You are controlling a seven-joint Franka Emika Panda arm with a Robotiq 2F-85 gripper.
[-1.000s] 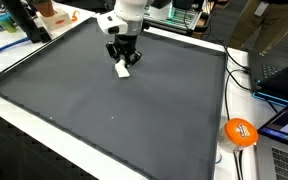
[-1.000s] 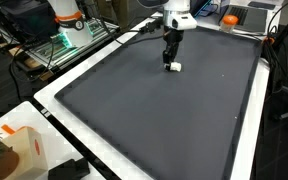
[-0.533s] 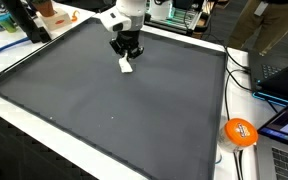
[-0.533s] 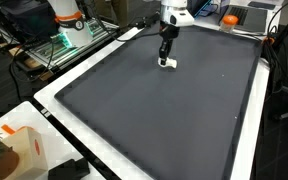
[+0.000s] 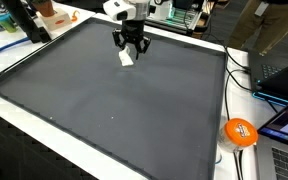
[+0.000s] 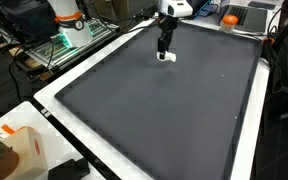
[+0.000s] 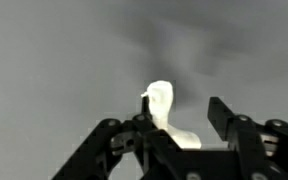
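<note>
A small white piece [image 5: 127, 58] [image 6: 165, 56] sits at the tips of my gripper [image 5: 131, 46] [image 6: 163, 47], near the far edge of the big dark grey mat [image 5: 114, 110] [image 6: 154, 110]. The wrist view shows the white piece [image 7: 161, 105] between the jaws of the gripper [image 7: 180, 108]. The left finger [image 7: 142, 112] lies against it, while the right finger [image 7: 224, 115] stands clear with a gap of bare mat between. The jaws are parted. I cannot tell whether the piece rests on the mat or hangs just above it.
An orange-lidded jar [image 5: 239, 131] lies off the mat's near right corner beside laptops [image 5: 282, 80] and cables. Another machine with an orange collar [image 6: 69, 15] stands past the mat's far side. A tan box [image 6: 19, 148] sits at the far left corner.
The gripper has carried the white piece toward the mat's far edge. Its jaws were partly open and have now spread further apart.
</note>
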